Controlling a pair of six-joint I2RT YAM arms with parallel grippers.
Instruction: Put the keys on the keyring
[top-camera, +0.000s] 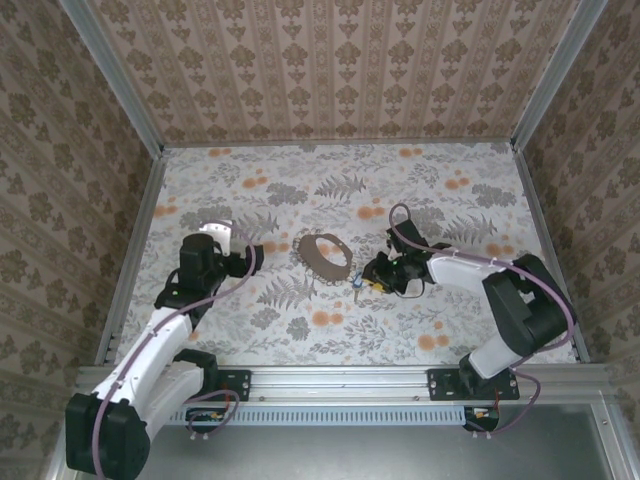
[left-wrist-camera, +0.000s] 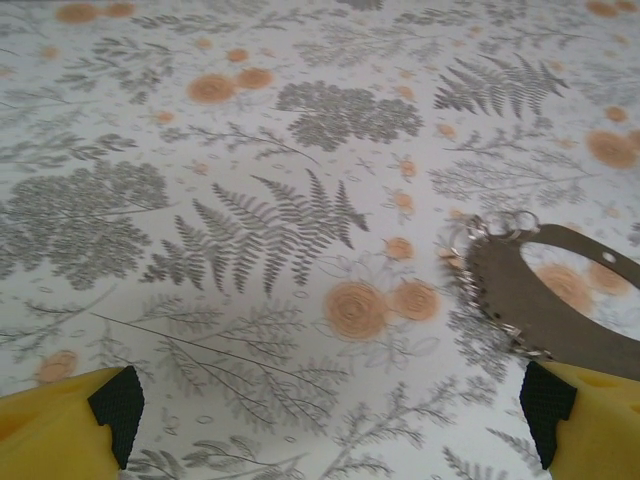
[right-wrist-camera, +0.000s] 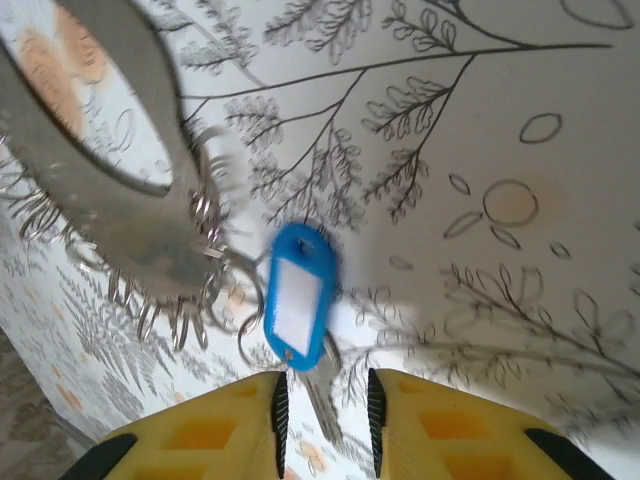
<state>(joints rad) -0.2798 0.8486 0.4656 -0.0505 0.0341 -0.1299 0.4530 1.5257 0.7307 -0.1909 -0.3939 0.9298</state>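
Keys (right-wrist-camera: 298, 300), one blue-tagged piece, lie with the metal blade between the right gripper's (right-wrist-camera: 322, 400) narrowly parted fingertips; I cannot tell whether they pinch it. The tag's ring sits among the small loops of the keyring (right-wrist-camera: 120, 170), near the middle of the table (top-camera: 250, 190). The left gripper (left-wrist-camera: 332, 408) hangs wide open and empty beside the hoop. Threading looks nearly done; the next move calls for checking the link, then backing away.

Papered booth around a flower-print table
The table (top-camera: 300, 180) has a white cover printed with grey ferns and orange blossoms; the back wall (top-camera: 340, 70), left wall (top-camera: 50, 180) and right wall (top-camera: 600, 170) carry beige damask-and-stripe paper, silver metal posts (top-camera: 115, 75) stand at the corners, a ribbed metal rail (top-camera: 340, 412) runs along the near edge, and the light is soft and even
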